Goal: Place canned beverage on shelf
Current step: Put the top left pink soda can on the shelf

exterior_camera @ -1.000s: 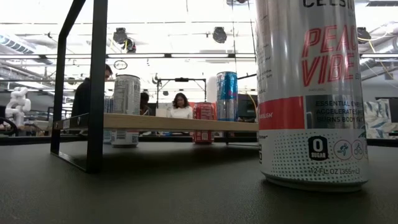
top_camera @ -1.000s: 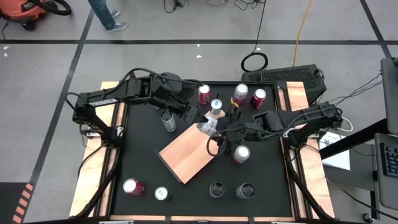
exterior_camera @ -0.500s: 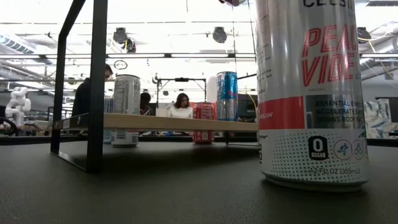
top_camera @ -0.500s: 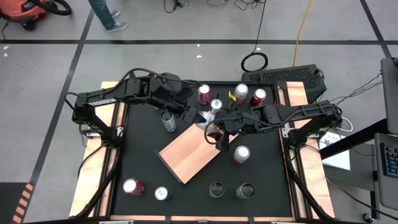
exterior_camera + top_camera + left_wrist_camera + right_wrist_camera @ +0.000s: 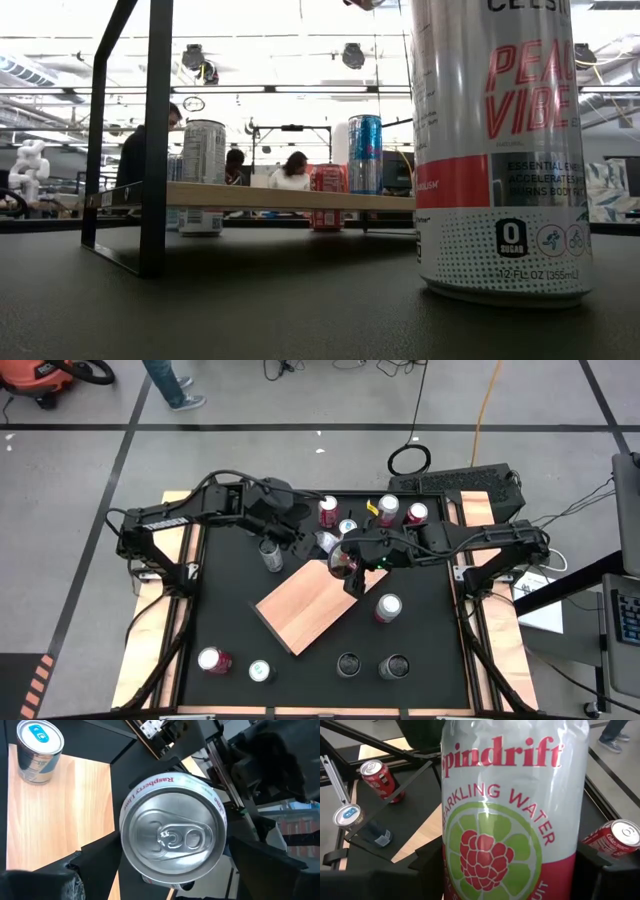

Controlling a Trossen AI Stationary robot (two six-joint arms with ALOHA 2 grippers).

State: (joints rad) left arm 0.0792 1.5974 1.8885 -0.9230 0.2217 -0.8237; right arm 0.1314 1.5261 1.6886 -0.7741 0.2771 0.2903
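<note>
Right tool (image 5: 345,565) gripping silver raspberry-lime can (image 5: 510,815) — red-green label, upright

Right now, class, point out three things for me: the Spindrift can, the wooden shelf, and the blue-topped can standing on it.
Spindrift can (image 5: 507,815), right wrist view: the raspberry label on its side.
Shelf (image 5: 300,610), high view: bare wood of the board.
Blue-topped can (image 5: 39,735), left wrist view: its lid.
</note>
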